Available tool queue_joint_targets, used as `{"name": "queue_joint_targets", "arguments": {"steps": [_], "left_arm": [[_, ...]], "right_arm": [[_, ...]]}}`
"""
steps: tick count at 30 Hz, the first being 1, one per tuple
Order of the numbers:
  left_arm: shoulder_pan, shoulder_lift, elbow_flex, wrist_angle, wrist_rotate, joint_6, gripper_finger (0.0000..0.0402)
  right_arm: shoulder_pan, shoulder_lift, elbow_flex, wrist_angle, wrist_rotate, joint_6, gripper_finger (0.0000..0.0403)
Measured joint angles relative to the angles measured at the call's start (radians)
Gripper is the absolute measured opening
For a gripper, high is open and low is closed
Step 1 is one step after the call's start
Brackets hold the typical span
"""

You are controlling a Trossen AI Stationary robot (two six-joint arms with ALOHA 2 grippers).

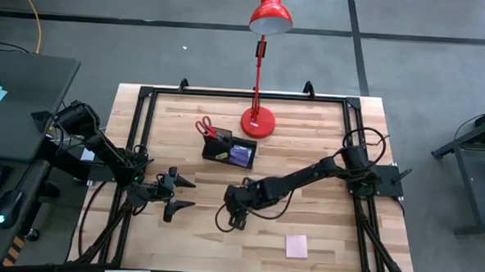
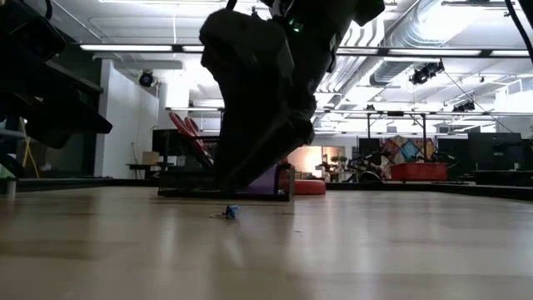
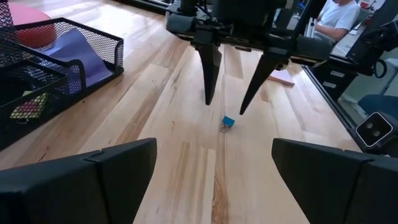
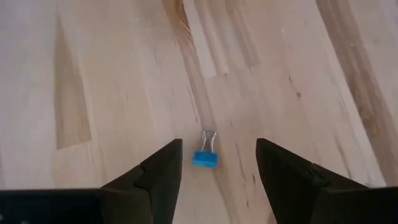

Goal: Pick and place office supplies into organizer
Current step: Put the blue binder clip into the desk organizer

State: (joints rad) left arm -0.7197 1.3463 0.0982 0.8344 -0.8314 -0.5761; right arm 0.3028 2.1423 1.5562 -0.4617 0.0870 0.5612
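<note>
A small blue binder clip (image 4: 205, 156) lies on the bare wooden table (image 1: 320, 238), apart from the black mesh organizer (image 1: 229, 151), and sits directly between the spread, empty fingers of the right gripper (image 3: 231, 107), which points down over it without touching it. The organizer, just in front of the red lamp base (image 1: 257, 122), holds red-handled scissors (image 1: 205, 129) in one compartment and a purple sticky-note pad (image 1: 241, 155) in the other, while a pink sticky-note pad (image 1: 296, 246) lies well apart near the table's front edge. The left gripper (image 1: 182, 193) hovers at the table's left side, jaws wide and empty, facing the clip.
</note>
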Motion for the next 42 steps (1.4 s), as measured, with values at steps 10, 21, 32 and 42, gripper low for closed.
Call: {"name": "queue_joint_targets", "arguments": {"steps": [10,21,32,42], "left_arm": [[0.0,0.0,0.0,-0.001,0.0,0.003,0.0312],[0.0,0.0,0.0,-0.017,-0.017,0.003,0.0312],[0.0,0.0,0.0,-0.023,-0.019,-0.005,0.0312],[0.0,0.0,0.0,-0.023,-0.027,-0.005,0.0312]], "right_arm": [[0.007,0.031,0.0,0.01,-0.011,0.0,0.0205],[0.013,0.058,0.001,0.018,0.023,0.005,0.0207],[0.036,0.065,0.005,-0.034,0.052,0.03,0.0192],[0.076,0.076,0.003,-0.039,0.158,0.007,0.0149]]}}
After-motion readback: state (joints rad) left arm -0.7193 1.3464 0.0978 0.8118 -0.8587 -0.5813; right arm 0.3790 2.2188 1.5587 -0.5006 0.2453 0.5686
